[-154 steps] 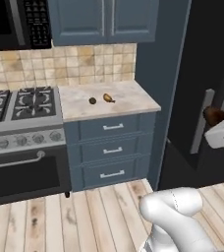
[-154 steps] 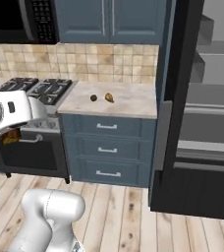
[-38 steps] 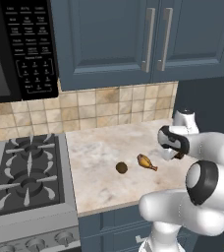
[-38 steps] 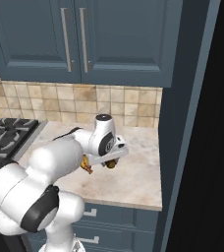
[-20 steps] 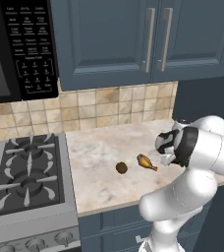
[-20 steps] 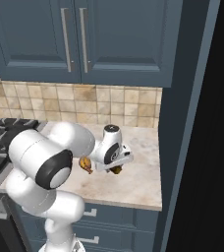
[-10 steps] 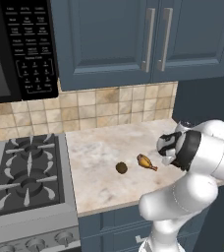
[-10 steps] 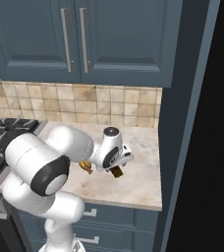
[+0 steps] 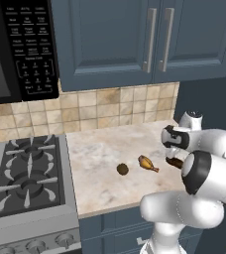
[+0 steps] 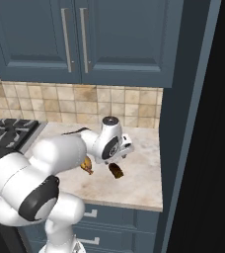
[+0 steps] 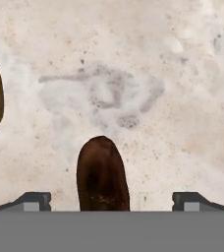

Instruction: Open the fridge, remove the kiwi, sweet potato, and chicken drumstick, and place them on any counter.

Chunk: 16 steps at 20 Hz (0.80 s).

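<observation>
Kiwi (image 9: 123, 169) sits leftmost of the three foods on the desk (image 9: 100, 149), just right of the stove (image 9: 28, 173). Chicken drumstick (image 9: 147, 162) lies near it to the right, apart from it, thin bone tip pointing right. Sweet potato (image 11: 102, 181) comes next, lying on the stone between the jaws, which stand wide open and grip nothing (tips spread well to either side of the tuber in the hand view). Gripper (image 10: 118, 160) hangs low just above it; the tuber (image 10: 116, 170) shows dark under the hand in the right base view.

Step in hand, judged: the drop-off of the sweet potato, which looks like the last of the three, since all of them lie on the desk. Next move calls for a straight lift up and clear without nudging the tuber or sweeping the drumstick beside it. Fridge door state cannot be told.
</observation>
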Tool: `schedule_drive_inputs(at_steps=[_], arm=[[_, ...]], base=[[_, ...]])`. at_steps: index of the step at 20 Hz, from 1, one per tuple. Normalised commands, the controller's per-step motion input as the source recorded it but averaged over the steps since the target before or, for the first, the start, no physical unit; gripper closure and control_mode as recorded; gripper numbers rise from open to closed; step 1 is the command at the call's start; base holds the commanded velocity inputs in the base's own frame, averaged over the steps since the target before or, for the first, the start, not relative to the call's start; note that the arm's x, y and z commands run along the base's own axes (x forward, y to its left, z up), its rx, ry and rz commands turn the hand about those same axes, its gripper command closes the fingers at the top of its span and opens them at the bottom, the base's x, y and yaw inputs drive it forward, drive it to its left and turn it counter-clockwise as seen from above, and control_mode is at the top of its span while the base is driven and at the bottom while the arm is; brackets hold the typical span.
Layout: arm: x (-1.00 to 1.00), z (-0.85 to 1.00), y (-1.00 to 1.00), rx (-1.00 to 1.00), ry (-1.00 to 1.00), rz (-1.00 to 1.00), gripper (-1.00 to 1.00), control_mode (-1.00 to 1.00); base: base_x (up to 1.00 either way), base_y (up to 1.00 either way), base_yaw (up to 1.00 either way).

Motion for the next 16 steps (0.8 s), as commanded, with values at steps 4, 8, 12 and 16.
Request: schedule_drive_inputs(at_steps=[4, 8, 12, 16], arm=[[-0.22, 0.68, 0.00, 0.04, 0.00, 0.00, -1.00, -1.00], [-0.47, 0.60, 0.00, 0.03, -0.01, 0.00, -1.00, -1.00], [-0.50, 0.61, 0.00, 0.02, -0.04, 0.01, -1.00, -1.00], [-0.54, 0.77, 0.00, 0.04, 0.00, 0.00, -1.00, -1.00]], base=[[0.00, 0.00, 0.00], [0.00, 0.00, 0.00], [0.00, 0.00, 0.00], [0.00, 0.00, 0.00]])
